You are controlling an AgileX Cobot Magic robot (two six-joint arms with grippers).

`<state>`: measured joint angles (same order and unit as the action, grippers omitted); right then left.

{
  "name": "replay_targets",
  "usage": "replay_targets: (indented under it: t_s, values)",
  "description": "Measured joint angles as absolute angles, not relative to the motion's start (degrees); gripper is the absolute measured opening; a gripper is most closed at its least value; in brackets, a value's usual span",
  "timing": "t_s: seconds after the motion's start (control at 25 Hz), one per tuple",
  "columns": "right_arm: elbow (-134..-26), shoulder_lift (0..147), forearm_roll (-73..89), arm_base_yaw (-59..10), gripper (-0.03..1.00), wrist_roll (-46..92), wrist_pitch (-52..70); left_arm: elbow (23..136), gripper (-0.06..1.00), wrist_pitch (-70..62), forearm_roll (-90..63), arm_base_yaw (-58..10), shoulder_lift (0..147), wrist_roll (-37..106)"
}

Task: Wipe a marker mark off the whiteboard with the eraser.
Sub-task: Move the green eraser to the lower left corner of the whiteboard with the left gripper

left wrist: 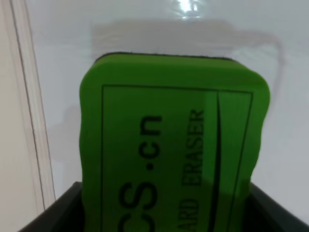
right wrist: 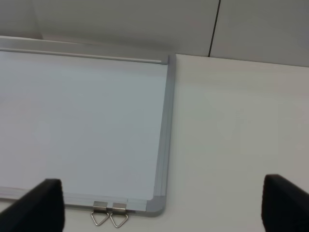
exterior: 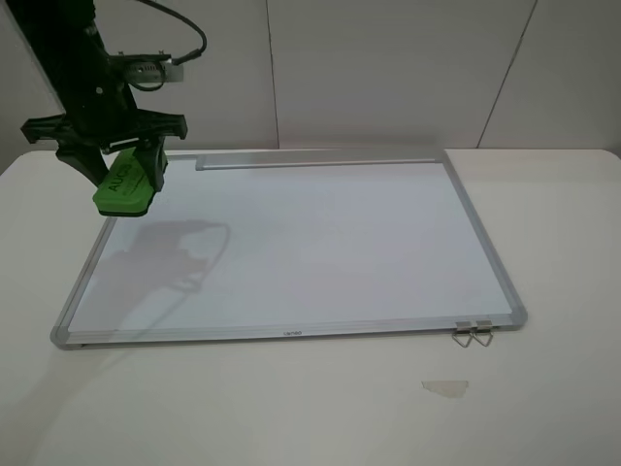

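Note:
The whiteboard (exterior: 310, 243) lies flat on a white table, and its surface looks bare. No marker mark shows in any view. My left gripper (exterior: 131, 167) hangs above the board's far left corner, shut on the green eraser (exterior: 126, 184). The eraser is tilted and casts a shadow on the board below it. The left wrist view is filled by the eraser (left wrist: 169, 145), with the board (left wrist: 203, 53) underneath. In the right wrist view, my right gripper (right wrist: 161, 205) is open and empty in front of the board, pointing toward its right part. It is outside the exterior high view.
A grey tray strip (exterior: 315, 161) runs along the board's far edge. Two metal hanger clips (exterior: 473, 334) stick out of the near frame at the right. A small pale scrap (exterior: 445, 388) lies on the table in front. A wall stands close behind.

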<state>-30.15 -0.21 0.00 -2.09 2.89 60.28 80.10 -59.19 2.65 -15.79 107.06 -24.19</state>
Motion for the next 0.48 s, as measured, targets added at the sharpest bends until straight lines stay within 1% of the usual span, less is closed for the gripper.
replay_targets:
  t_s: [0.12,0.28,0.48]
  values:
    - [-30.15,-0.21,0.0,-2.09,0.82,2.89,60.28,71.13,0.6,-53.25,3.62,-15.79,104.27,-29.73]
    - [-30.15,-0.21,0.0,-2.09,0.82,2.89,60.28,60.34,0.6,-47.22,4.25,-15.85,102.75,-32.91]
    - [-30.15,-0.21,0.0,-2.09,0.82,2.89,60.28,51.62,0.6,-39.64,4.97,-15.85,102.65,-35.18]
